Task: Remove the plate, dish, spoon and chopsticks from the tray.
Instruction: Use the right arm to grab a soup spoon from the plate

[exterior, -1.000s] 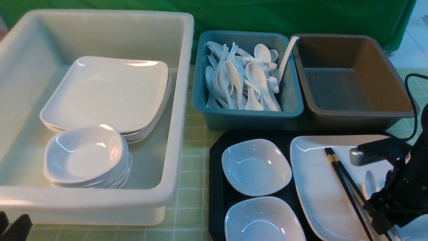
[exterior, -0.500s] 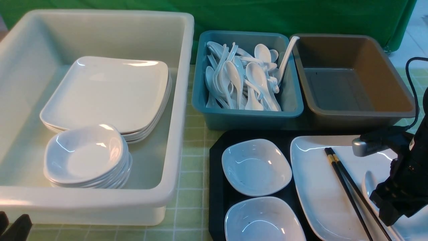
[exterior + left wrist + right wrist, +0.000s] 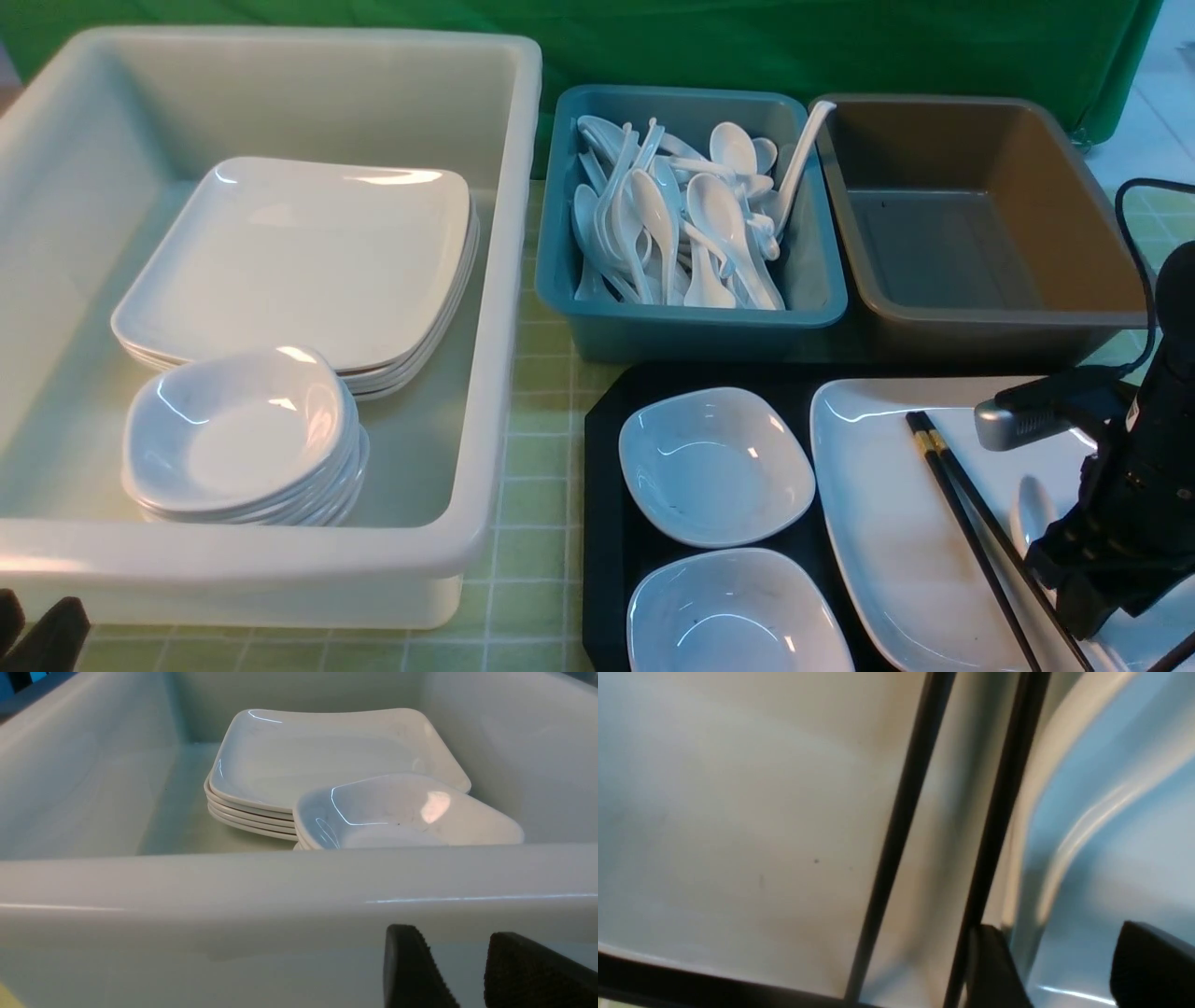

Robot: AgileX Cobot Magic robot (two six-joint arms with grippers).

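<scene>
Clearing of a tray, seen from the robot's side. The black tray [image 3: 605,523] lies on the green tiled surface [image 3: 543,420] and bears two small white dishes, the far dish [image 3: 717,467] and the near dish [image 3: 738,621], one in front of the other. To their right, also on the tray, is the wide white plate [image 3: 878,523]. The black chopsticks [image 3: 984,560] lie slantwise over the plate, side by side with a narrow gap, their gold bands toward the far end. The white spoon [image 3: 1032,509] is just to the right of them, its bowl toward the far side and partly hidden by the arm. The right gripper [image 3: 1057,933] is low over this area, its jaws apart; its wrist view shows the spoon's handle between the fingertips, unclamped, with one finger close beside a chopstick. Whether that finger touches the stick cannot be told.

Left: a large white tub [image 3: 509,280] contains stacked plates [image 3: 299,261], with stacked dishes [image 3: 233,439] at their near side. The left gripper [image 3: 451,933] is outside the tub's near wall, its jaws apart with nothing between them. Behind the tray: a teal bin [image 3: 691,315] full of white spoons [image 3: 719,215], several upright or leaning, and beside it a brown bin [image 3: 1018,319]. A green cloth [image 3: 653,47] forms the background
</scene>
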